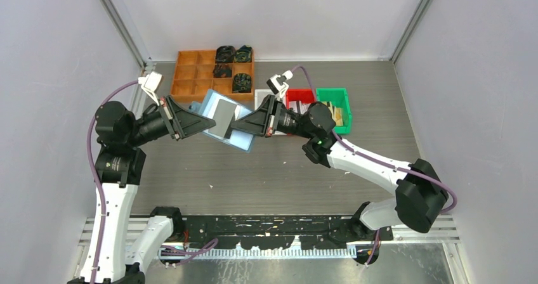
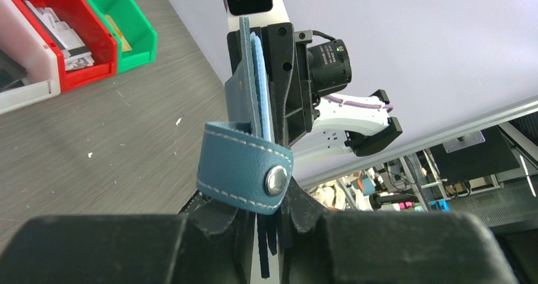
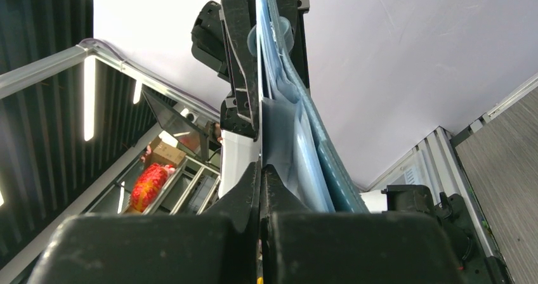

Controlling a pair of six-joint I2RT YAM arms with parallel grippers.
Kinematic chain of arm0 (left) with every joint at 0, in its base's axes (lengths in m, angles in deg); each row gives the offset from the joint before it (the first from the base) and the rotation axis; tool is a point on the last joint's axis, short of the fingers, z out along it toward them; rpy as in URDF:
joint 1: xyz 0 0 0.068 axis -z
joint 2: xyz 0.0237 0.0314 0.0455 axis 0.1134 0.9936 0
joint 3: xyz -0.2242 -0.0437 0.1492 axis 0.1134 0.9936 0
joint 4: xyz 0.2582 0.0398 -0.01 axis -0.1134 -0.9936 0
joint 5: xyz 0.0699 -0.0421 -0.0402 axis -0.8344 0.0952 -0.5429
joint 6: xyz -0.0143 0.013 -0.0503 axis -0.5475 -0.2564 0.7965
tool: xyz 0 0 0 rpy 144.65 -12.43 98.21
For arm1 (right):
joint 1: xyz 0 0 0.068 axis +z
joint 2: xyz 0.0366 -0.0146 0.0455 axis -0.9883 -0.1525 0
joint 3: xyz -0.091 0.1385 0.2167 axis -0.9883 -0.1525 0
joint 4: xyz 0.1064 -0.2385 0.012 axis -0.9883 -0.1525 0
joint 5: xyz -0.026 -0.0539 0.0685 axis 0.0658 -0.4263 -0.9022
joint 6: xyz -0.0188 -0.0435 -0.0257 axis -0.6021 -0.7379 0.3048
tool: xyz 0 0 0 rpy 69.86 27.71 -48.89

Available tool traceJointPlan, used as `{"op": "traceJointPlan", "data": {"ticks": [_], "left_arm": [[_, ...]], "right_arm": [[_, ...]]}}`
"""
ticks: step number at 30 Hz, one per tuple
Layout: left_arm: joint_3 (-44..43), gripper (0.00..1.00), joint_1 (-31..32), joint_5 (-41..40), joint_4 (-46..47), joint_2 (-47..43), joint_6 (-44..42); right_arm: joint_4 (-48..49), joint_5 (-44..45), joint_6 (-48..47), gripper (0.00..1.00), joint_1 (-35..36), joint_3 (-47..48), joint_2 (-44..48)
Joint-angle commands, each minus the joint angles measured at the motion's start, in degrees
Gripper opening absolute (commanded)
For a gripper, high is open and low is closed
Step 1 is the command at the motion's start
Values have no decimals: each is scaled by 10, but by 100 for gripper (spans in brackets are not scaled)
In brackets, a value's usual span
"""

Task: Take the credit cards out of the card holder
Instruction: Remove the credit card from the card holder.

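Note:
The light blue card holder [image 1: 245, 142] hangs in the air between both arms, above the table. My left gripper [image 1: 204, 122] is shut on its left edge. In the left wrist view the holder [image 2: 254, 81] stands edge-on, and its tab loop [image 2: 244, 170] with a metal snap sits just above my left gripper [image 2: 273, 233]. A grey credit card [image 1: 222, 114] lies against the holder's upper face. My right gripper [image 1: 236, 125] is shut on that card's right end. In the right wrist view my right gripper [image 3: 261, 170] pinches the thin card edge, with the holder [image 3: 317, 163] beside it. No other card shows.
An orange compartment tray [image 1: 190, 75] with dark parts in its right cells stands at the back left. A white bin [image 1: 263, 97], a red bin [image 1: 299, 96] and a green bin [image 1: 336, 103] sit behind the right arm. Grey walls close in both sides.

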Motion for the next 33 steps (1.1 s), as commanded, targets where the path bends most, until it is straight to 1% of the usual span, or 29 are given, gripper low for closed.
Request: {"op": "traceJointPlan", "data": {"ticks": [1,5,15,16,17,18,21,22,25,29,31,33], "left_arm": [[-28,18,-2,1,26,-2,1],[-32,15,-2,1,25,-1,1],[-35,2,-2,-5,23,-1,0],[-34,1,-2,-5,23,-1,-1],[-33,0,-2,-6,23,-1,-1],[-32,0,-2,-6,23,-1,-2],[-30,0,-2,-4,24,-2,-2],[-30,0,-2,-2,25,-3,-2],[-31,0,-2,1,23,-4,-4],[-32,0,-2,3,22,-6,-5],[-32,0,-2,2,22,-7,-5],[-32,0,-2,0,22,-6,-5]], "right_arm": [[27,-2,-2,1,3,7,17],[22,-4,-4,1,3,13,16],[7,0,-13,1,3,-1,20],[7,2,-11,5,3,1,18],[7,4,-10,15,3,7,15],[8,7,-7,21,4,17,12],[11,16,0,32,6,43,-3],[13,19,2,33,6,50,-8],[31,29,13,32,6,61,-21],[65,33,29,21,3,55,-28],[88,38,37,18,3,42,-27],[104,45,39,17,3,24,-22]]}}
